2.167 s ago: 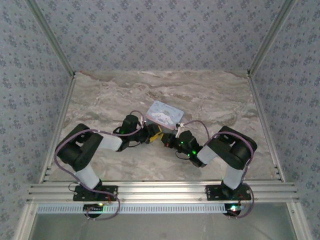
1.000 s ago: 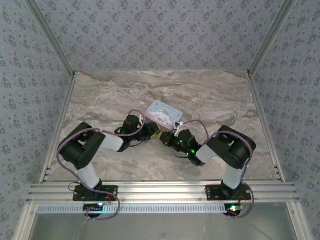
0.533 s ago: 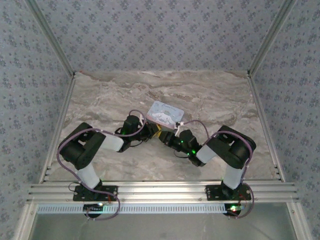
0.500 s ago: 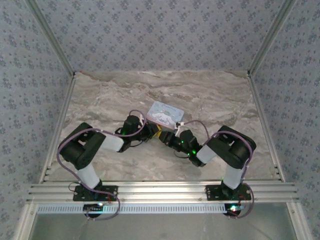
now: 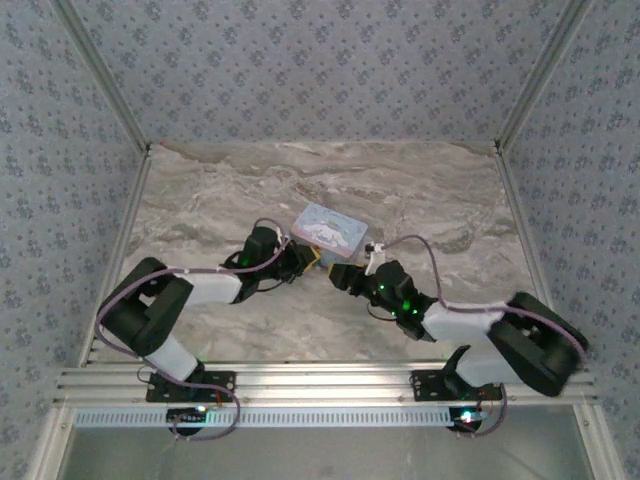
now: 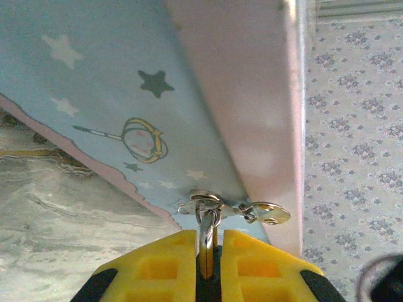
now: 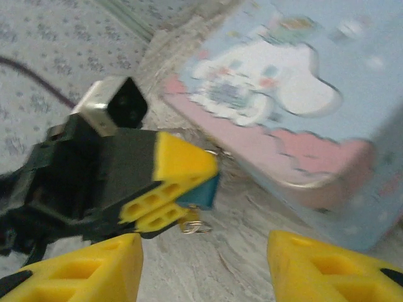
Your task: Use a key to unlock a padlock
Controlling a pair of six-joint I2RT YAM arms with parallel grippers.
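beside the tin [image 5: 330, 227], left gripper [image 6: 211, 238] tight on padlock [image 7: 203, 190]; right gripper [image 7: 204, 244] wide, its arm [image 5: 460, 322] now lower

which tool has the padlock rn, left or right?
The left tool: it is shut on the teal padlock, close to the tin. The right tool is open and holds nothing.

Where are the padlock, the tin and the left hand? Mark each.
padlock [image 7: 203, 190], right wrist view, teal body.
tin [image 7: 264, 82], right wrist view, lid's white figure.
left hand [image 6: 208, 242], left wrist view, between fingertips.
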